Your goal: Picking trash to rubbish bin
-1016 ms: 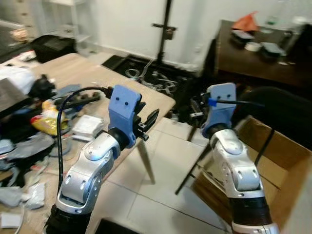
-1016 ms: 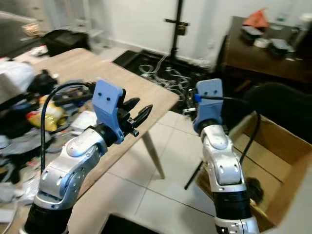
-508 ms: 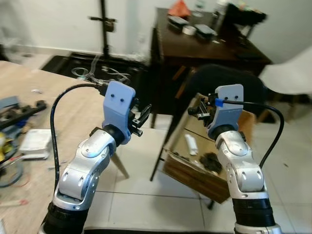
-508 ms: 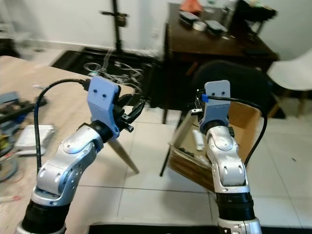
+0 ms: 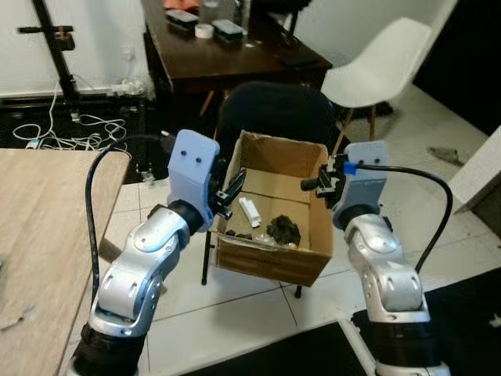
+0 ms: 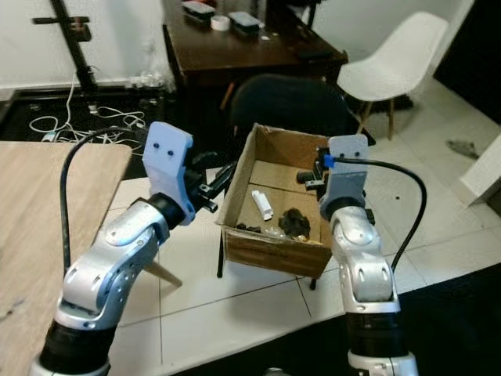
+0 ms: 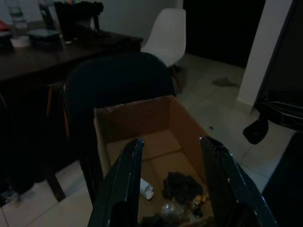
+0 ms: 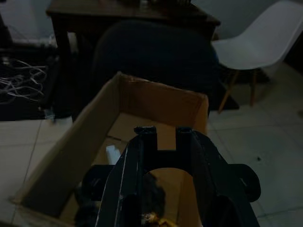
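A brown cardboard box (image 5: 270, 262) rests on a dark chair (image 5: 270, 110) straight ahead. Inside it lie a white piece of trash (image 5: 250, 211), a dark crumpled lump (image 5: 284, 229) and small scraps. My left gripper (image 5: 235, 186) hangs open and holds nothing beside the box's left wall, and its fingers (image 7: 128, 170) frame the box's inside. My right gripper (image 5: 311, 184) is above the box's right rim with its fingers (image 8: 137, 175) drawn together. Nothing can be made out between them.
A light wooden table (image 5: 39, 235) stands at my left. A dark desk (image 5: 227, 59) with small items is behind the chair. A white chair (image 5: 376, 70) sits at the back right. Cables (image 5: 55, 129) lie on a black mat at the back left.
The camera has swung to the right: the cluttered table slid out to the left and the box came to the middle. Both arms keep the same pose.
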`<state>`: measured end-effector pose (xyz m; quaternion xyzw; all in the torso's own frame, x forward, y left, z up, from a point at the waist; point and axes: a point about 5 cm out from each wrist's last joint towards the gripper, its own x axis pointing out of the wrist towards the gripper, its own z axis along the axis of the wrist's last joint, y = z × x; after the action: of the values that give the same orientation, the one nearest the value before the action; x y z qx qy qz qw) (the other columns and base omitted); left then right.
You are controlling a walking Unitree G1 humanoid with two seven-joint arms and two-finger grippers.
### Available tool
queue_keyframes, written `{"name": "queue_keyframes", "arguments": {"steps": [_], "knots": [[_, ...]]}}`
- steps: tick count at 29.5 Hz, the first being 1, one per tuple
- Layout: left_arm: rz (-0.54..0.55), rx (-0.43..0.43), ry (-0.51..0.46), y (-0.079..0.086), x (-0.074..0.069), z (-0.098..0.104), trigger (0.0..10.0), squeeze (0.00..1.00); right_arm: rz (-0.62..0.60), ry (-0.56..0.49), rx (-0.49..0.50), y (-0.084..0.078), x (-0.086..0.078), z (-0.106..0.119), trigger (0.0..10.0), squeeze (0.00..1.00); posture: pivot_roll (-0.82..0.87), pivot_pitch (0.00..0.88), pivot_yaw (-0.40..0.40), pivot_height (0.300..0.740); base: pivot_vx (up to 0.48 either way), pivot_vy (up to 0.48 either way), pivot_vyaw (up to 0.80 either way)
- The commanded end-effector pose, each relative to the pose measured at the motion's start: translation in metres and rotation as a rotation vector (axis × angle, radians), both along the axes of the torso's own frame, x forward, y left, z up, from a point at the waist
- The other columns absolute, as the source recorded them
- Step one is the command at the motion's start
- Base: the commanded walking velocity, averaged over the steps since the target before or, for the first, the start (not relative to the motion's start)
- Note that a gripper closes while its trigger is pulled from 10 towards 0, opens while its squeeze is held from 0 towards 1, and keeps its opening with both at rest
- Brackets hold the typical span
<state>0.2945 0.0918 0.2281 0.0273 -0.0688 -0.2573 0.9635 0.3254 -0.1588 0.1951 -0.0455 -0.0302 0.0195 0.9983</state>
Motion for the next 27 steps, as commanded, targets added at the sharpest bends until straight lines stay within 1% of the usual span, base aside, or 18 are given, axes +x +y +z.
{"name": "queue_keyframes", "arguments": {"steps": [1,11,14,27], "knots": [[0.004,-0.004,0.023,-0.0009,0.0009,-0.0033,10.0,0.00,0.009,0.008,0.005,0.0018,-0.0003,-0.0004,10.0,0.00,0.08,0.109,-0.036,0.740,0.000,0.000,0.00],[-0.003,-0.029,0.028,-0.0033,0.0007,-0.0035,10.0,0.00,0.010,0.015,0.031,0.0035,-0.0001,-0.0010,10.0,0.00,0.08,0.103,-0.038,0.740,0.000,0.000,0.00],[-0.025,-0.030,0.021,-0.0053,-0.0015,-0.0023,10.0,0.00,0.007,0.019,0.034,0.0037,-0.0006,-0.0024,10.0,0.00,0.08,0.101,-0.039,0.740,0.351,0.000,0.00],[-0.043,-0.029,0.019,-0.0067,-0.0025,-0.0019,10.0,0.00,0.002,0.031,0.039,0.0023,-0.0026,-0.0062,10.0,0.00,0.08,0.098,-0.037,0.740,0.380,0.000,0.00]]}}
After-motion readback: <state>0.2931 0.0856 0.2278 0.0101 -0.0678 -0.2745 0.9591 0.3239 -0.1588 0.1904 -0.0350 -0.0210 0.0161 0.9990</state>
